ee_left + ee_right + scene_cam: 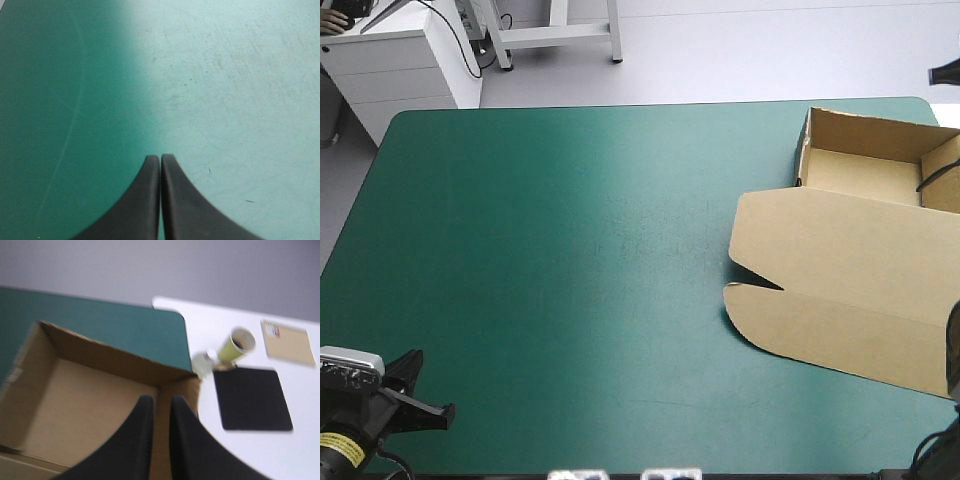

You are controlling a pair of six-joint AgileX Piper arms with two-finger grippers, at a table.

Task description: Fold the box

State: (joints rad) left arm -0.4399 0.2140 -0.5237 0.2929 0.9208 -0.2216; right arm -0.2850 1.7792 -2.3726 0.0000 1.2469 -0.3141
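- The box (850, 260) lies on the right side of the teal-green cover (570, 250), toward the table's far right corner, and runs out of the high view at the right
- It is brown board, part formed: an open tray (860, 175) with the lid (840, 250) lying flat
- The tray stands at the box's far end, its walls raised and upright around a paler floor, its top open
- The lid joins the tray's near wall and spreads flat on the cover toward the table's near edge; it is wider than the tray and reaches further left
- A crease crosses the lid and sets off a front strip (840, 340) along its near side
- At the lid's left edge a narrow slit (760, 284) cuts in between the main panel and the strip, and both have rounded corners there
- In the right wrist view the tray's inside shows from above, and the table's rounded far right corner lies beyond its far wall
- The right gripper (161, 399) is high above the box; its black fingers are all but pressed together, with brown board showing in the thin gap between them
- The left gripper (160, 157) is over bare cover by the table's near left corner, well apart from the box; its black fingers are pressed together in one pointed arch
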